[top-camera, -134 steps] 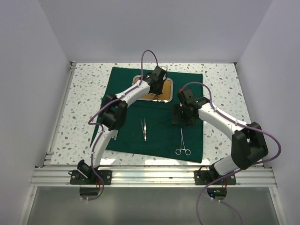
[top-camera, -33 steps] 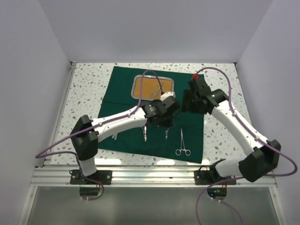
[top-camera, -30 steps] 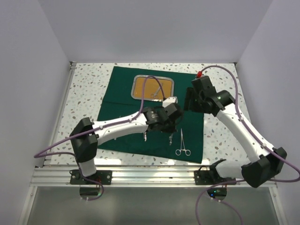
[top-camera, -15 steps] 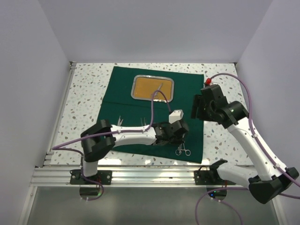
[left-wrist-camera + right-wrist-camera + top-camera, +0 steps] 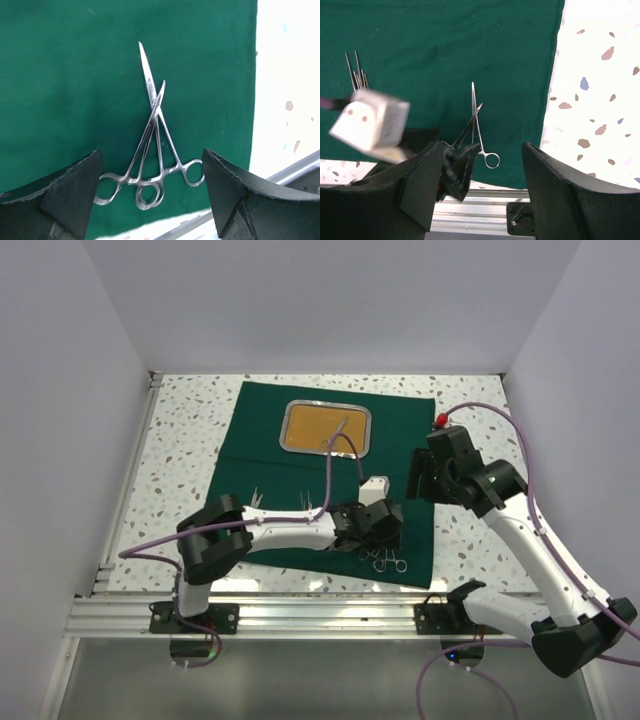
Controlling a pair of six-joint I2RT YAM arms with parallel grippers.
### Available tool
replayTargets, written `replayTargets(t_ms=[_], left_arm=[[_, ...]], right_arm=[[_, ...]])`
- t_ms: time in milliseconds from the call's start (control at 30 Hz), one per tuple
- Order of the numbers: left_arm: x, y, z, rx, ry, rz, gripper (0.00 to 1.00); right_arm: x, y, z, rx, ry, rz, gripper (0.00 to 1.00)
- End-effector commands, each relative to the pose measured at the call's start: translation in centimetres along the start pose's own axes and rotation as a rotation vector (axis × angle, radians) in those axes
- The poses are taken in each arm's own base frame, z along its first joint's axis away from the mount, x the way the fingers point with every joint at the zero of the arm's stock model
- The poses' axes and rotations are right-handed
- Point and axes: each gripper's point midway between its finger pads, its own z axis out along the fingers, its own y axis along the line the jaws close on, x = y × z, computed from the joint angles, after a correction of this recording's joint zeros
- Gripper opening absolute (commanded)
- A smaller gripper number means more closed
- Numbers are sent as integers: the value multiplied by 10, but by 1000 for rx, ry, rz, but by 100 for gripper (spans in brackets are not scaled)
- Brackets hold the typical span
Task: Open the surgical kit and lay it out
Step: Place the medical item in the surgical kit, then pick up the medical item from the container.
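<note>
The dark green cloth [image 5: 262, 452] lies spread flat on the table. On its far part sits the steel tray [image 5: 284, 428], with a thin silver piece on its orange-brown floor. Two ring-handled instruments [image 5: 155, 105] lie crossed on the cloth [image 5: 75, 75] near its front right corner. My left gripper [image 5: 151, 151] hovers just above them, open and holding nothing. In the top view it [image 5: 378, 538] is low over the instruments [image 5: 386, 561]. My right gripper [image 5: 480, 148] hangs open and empty above the cloth's right edge [image 5: 416, 474]. Thin tweezers [image 5: 303, 502] lie mid-cloth.
The speckled tabletop [image 5: 180, 460] shows around the cloth. A metal rail [image 5: 320, 615] runs along the near edge, close to the ring handles. White walls close in the left, right and back. The left arm's purple cable [image 5: 335, 445] loops over the tray's front.
My left arm swept from the tray's front edge to the cloth's front right, then opened and left an instrument lying across the forceps. The right arm drew back to the right.
</note>
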Motion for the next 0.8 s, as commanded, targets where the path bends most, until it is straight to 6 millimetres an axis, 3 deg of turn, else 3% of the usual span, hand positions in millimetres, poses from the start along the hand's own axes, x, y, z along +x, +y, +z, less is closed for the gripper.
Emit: replayTargets(t_ms=[0,133,233,300,333,367,400,433,500,633,667,700,733,767], left_arm=[[-49,2,-49,-3,-142,-20,85],[-57,44,-58,-53,-163,-48,84],[-46,57,-53,-54,-128,-19,83],[-27,55,-47,-12,-57,5,80],[-24,46,-45,32,-47,22,80],[-14,38,-46,79,-4,35,79],[-6,35,-43,92,21,51,78],[1,33,-43,100,43,69,78],[9,32,-43,101,76,82,77],[17,49,-48,22,117,90,77],[18,52,-48,10,123,92,77],[24,58,-47,-4,136,93,77],[28,60,-46,-3,146,88,77],[34,61,-45,6,168,77,77]], right_arm=[[-9,12,10,-33,-14,5,68],[-19,24,20,-56,-18,6,68],[-36,37,29,-69,-27,4,68],[-52,47,30,-79,-47,5,68],[-55,51,40,-67,-30,-3,68],[-69,58,38,-78,-54,0,68],[-76,61,39,-79,-63,-1,68],[-79,66,53,-63,-41,-11,68],[-101,79,54,-82,-75,-12,68],[-136,106,77,-114,-86,-35,68],[-155,116,75,-138,-117,-27,68],[-153,123,99,-128,-79,-35,68],[-153,130,110,-147,-52,-44,68],[-169,142,108,-173,-79,-39,68]])
